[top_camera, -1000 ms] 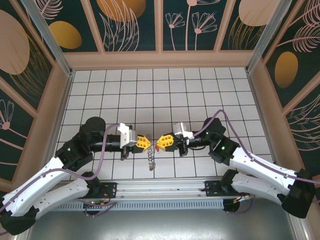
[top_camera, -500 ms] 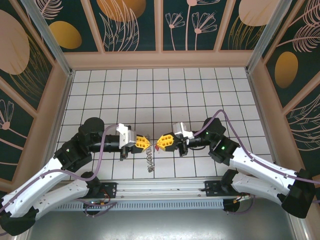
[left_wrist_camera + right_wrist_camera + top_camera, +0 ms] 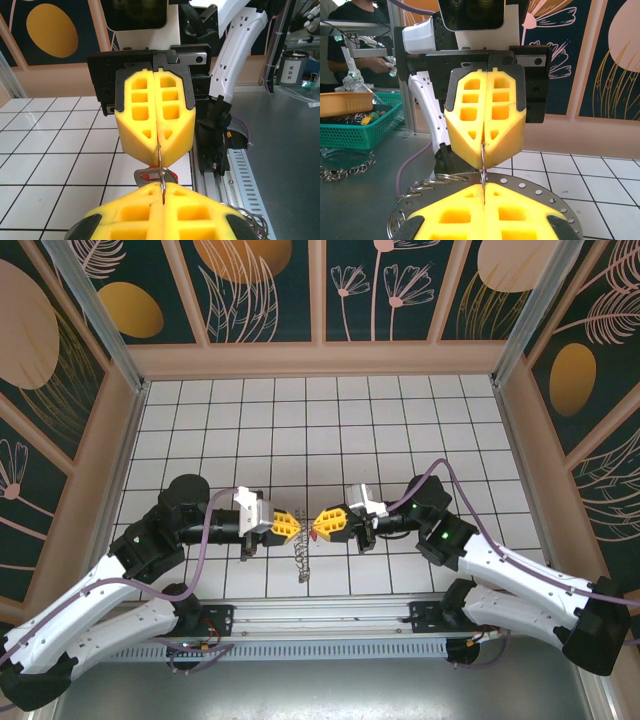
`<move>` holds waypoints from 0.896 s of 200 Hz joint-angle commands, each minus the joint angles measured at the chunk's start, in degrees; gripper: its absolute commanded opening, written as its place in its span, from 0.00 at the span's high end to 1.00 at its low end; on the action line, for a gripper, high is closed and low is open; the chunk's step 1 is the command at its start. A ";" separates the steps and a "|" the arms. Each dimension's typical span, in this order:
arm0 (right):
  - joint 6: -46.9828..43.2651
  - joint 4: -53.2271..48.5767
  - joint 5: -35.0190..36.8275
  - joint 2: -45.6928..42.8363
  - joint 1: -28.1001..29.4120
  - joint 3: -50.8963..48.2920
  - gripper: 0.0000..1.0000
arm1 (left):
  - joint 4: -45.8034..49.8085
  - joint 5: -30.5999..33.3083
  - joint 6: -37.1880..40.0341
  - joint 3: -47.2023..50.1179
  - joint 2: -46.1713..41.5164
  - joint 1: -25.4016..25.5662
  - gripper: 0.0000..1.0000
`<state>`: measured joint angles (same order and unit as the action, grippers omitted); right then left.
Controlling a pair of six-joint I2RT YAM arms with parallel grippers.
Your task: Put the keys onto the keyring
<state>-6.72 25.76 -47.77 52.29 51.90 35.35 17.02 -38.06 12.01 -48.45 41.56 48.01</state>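
Observation:
My left gripper [image 3: 289, 527] and right gripper [image 3: 326, 523] meet tip to tip above the near tiles. Both are shut on the same thin metal ring of the keyring, seen edge-on [image 3: 161, 159] [image 3: 482, 159] between the yellow tips. In the left wrist view my left gripper [image 3: 162, 187] faces the right gripper [image 3: 159, 149], and the red-headed key [image 3: 156, 176] sits at the ring just under them. In the right wrist view my right gripper [image 3: 484, 187] faces the left gripper [image 3: 484, 145]. A strand of chain [image 3: 301, 560] dangles below the tips, with a red spot of the key [image 3: 314, 534] beside it.
A perforated metal disc [image 3: 547, 197] and several linked rings [image 3: 432, 184] hang below the grippers in the right wrist view. The arms' mounting rail [image 3: 320, 620] runs along the near edge. Wooden walls [image 3: 320, 358] enclose the white tiled floor [image 3: 320, 430]. A green basket [image 3: 355, 127] stands off the table.
Both grippers stay tip to tip on the ring. The dangling chain strand has swung slightly; the left gripper stayed still.

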 commanded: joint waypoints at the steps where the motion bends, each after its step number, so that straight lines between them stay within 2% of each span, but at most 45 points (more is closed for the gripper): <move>1: 1.14 3.59 -1.21 0.76 0.31 -0.55 1.00 | -1.37 0.07 0.82 -1.59 -0.24 0.12 1.00; 98: 0.18 3.33 -1.73 1.23 1.40 -0.46 1.00 | -1.65 0.14 0.60 -1.49 -0.25 0.17 1.00; 131: -4.86 -0.06 2.53 0.06 3.87 -0.61 1.00 | -1.99 0.01 0.30 -1.30 -0.16 0.11 1.00; 179: -10.87 0.43 9.42 -2.67 7.41 -3.16 1.00 | -2.69 0.05 -0.20 -1.21 -0.41 0.09 1.00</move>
<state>-12.78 25.93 -41.32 51.55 57.04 33.76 17.04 -38.59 11.97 -48.45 41.56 48.07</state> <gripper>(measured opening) 0.038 0.037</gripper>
